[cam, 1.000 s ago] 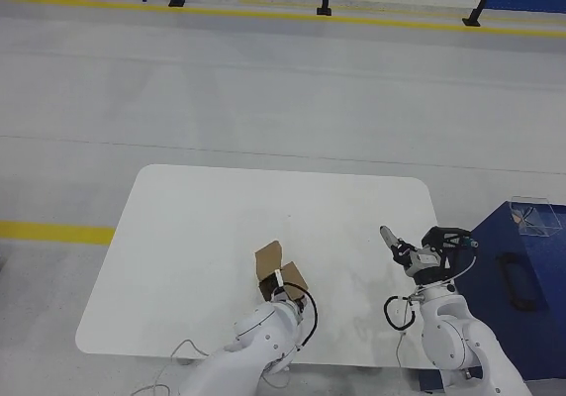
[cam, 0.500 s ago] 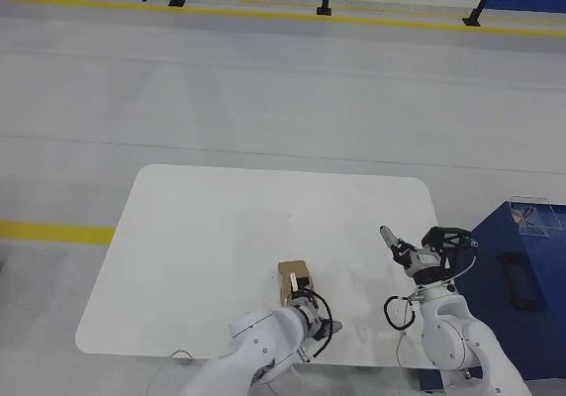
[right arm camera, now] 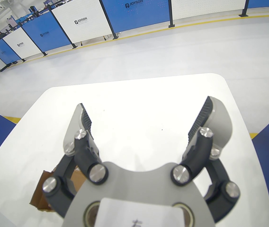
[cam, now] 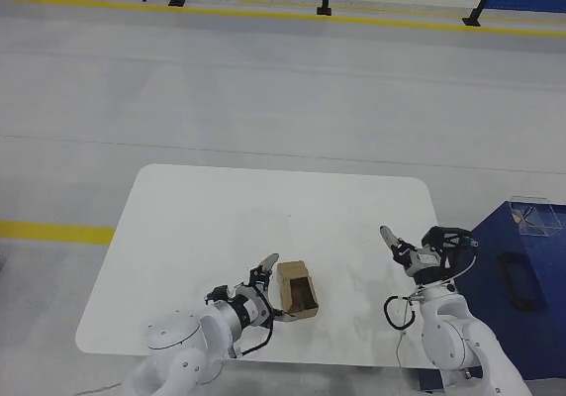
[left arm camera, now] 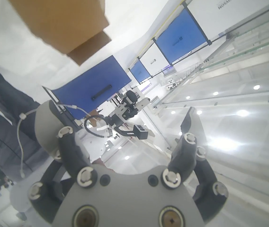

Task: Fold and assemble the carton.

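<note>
The left gripper is holding its jaws spread wide, with nothing between them. The small brown cardboard carton is lying just ahead of their tips and off to one side, clear of both fingers in the wrist view. Half a second ago this gripper was bearing down on the carton; it is now drawing back, leaving the carton standing free on the rounded white table. The carton is holding a box shape, and one face is showing a dark, open inside. That suggests the last fold is staying put, while closing the open face is probably still waiting. Well beyond the carton, the right gripper is staying where it was, its jaws also parted and empty.
</note>
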Motion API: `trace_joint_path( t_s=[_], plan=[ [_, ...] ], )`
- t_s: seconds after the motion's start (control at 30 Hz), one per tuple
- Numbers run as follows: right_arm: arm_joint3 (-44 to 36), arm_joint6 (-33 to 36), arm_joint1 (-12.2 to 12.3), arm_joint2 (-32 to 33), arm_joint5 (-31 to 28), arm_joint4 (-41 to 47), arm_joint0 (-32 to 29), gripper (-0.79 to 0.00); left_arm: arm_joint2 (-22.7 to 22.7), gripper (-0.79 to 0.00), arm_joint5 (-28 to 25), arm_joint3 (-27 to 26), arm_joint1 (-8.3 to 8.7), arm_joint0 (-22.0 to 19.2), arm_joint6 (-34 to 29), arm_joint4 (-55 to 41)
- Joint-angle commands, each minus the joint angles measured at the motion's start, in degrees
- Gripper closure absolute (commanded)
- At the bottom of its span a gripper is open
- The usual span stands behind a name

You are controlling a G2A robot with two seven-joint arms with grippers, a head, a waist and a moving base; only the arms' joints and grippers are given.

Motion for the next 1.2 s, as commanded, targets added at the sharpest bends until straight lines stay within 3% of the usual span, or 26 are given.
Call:
trace_joint_path(
  t_s=[0.0,0.03,0.77,0.83,0.9,1.03,1.17],
  plan=[
    [0.00,0.00,0.00,0.00,0.00,0.00,0.00,-0.785,0.68,-0.785,-4.13,2.40,0.82,0.60,-8.69,9.93],
    [0.00,0.00,0.00,0.00,0.00,0.00,0.00,-0.785,0.89,-0.785,-5.21,3.17,1.14,0.65,-11.17,12.74],
    [-0.61,-1.01,-0.18,-2.04,-1.21,-2.69,-1.27,-0.785,-0.26,-0.785,-5.45,3.35,1.42,0.58,-10.59,14.87],
    [-0.86,-1.96,-0.31,-3.67,-1.51,-5.35,-2.25,-0.785,-0.49,-0.785,-2.81,2.75,1.95,0.62,-5.25,23.74],
    [-0.47,-2.30,-0.43,-5.56,-0.60,-9.48,-2.99,-0.785,1.98,-0.785,5.45,2.31,2.29,-0.97,-1.65,32.51],
    [0.30,-2.38,-0.90,-9.88,0.56,-14.49,-3.68,-0.785,3.60,-0.785,16.68,4.67,3.03,-4.03,-4.49,39.55],
    [2.00,-0.64,-1.60,-13.84,2.39,-16.13,-3.10,-0.785,9.19,-0.785,19.15,9.00,3.52,-7.26,-9.27,46.61]
  ],
)
